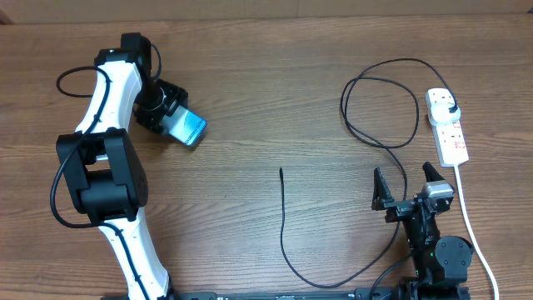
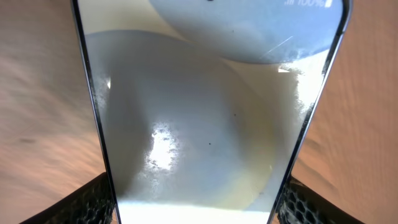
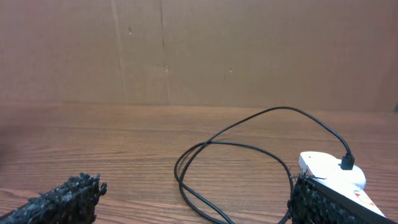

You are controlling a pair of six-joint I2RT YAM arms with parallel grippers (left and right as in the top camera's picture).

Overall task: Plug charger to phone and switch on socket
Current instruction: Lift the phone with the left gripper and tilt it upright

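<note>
Well, nearest us the right gripper (image 1: 401, 177) sits high over the table (image 1: 250, 75), its jaws spread wide and holding nothing. We count one charger (image 1: 283, 225). Its tip (image 1: 281, 171) lies loose on the wood at mid-table, well apart from everything else. From there the lead sweeps toward us, curves right and, seen from above, runs up between the right fingers (image 1: 381, 188); we cannot tell if it touches them. Beyond them it makes one big loop (image 3: 236, 149) and ends at the plug (image 1: 450, 109).

That plug sits in the far end of the one socket (image 1: 450, 137), at the table's right edge. A white cord (image 1: 472, 229) trails back toward us. We cannot read the switches.

Farther off, on the left, the left gripper (image 1: 173, 119) is clamped on the one phone (image 1: 191, 128). The wrist view shows the phone (image 2: 205, 124) lit, with a pad (image 2: 93, 200) at each edge. A brown wall (image 3: 199, 50) stands behind the table.
</note>
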